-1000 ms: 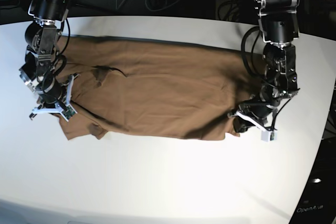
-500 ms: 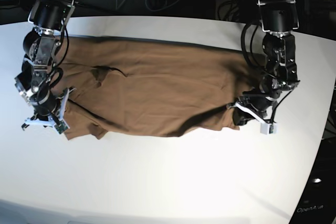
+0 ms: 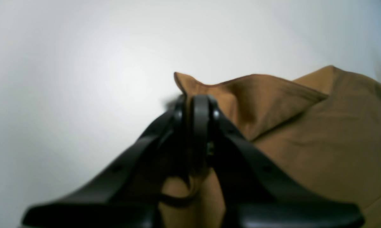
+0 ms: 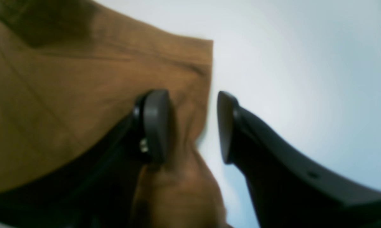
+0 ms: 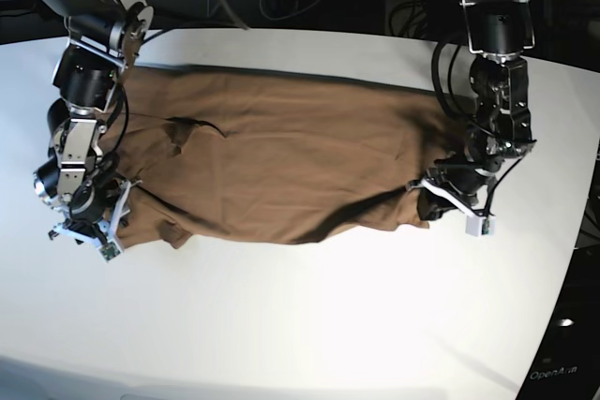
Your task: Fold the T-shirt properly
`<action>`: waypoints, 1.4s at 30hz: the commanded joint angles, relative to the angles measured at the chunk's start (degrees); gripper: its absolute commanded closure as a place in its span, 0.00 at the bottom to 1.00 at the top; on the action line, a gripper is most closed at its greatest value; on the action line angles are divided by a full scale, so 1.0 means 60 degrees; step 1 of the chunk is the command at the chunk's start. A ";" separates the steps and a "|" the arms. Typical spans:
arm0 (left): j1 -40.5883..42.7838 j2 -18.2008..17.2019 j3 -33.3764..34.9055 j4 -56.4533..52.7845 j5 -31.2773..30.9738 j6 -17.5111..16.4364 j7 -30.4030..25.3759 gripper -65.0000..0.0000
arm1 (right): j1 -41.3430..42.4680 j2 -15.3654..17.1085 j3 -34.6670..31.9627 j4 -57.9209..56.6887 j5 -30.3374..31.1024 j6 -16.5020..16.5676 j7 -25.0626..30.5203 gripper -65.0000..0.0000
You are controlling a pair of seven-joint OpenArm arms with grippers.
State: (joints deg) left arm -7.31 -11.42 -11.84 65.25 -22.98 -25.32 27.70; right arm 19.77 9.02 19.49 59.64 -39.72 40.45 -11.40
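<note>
Found T-shirt [image 5: 281, 170] spread lengthwise on white table [image 5: 309, 325], one long fold apparently made; cross folds judged outstanding. Left gripper [image 3: 195, 104] pinched shut on a hem corner. Right gripper [image 4: 193, 126] parted, cloth edge between the jaws, unheld. Neckline and sleeves hard to make out.

White table [image 5: 309, 325], smooth and bare-looking in front, brightly lit near the middle, curved at the far edge and the right side. Directly on it, 1 thing: tan T-shirt [image 5: 281, 166], spread flat and wide across the far half, folded over lengthwise, wrinkled near the left end with a small dark crease. Front hem slightly lifted, casting a shadow on the white top.
</note>
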 commanded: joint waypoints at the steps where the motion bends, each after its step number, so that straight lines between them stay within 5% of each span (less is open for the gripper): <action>1: -0.0181 -0.0082 -0.0027 0.0165 -0.0118 -0.0080 -0.0185 0.94 | 0.0273 0.0116 0.0012 0.0178 0.0123 -0.0074 0.0193 0.60; 27: -0.0166 -0.0082 -0.0027 0.0179 -0.0118 -0.0066 -0.0185 0.95 | 0.0932 0.0615 -0.0061 -0.1888 0.0123 -0.0074 0.0237 0.61; 36: -0.0166 -0.0082 -0.0027 0.0179 -0.0118 -0.0066 -0.0185 0.95 | 0.0522 0.0615 -0.0574 -0.1888 0.0108 -0.0074 0.0237 0.94; 42: -0.0151 -0.0082 -0.0027 0.0179 -0.0118 -0.0066 -0.0185 0.95 | 0.0156 0.0600 -0.0574 -0.1126 0.0108 -0.0074 0.0237 0.96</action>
State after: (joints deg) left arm -7.29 -11.31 -11.84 65.25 -22.98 -25.30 27.68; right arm 20.23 12.03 15.88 52.69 -37.82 39.18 -8.03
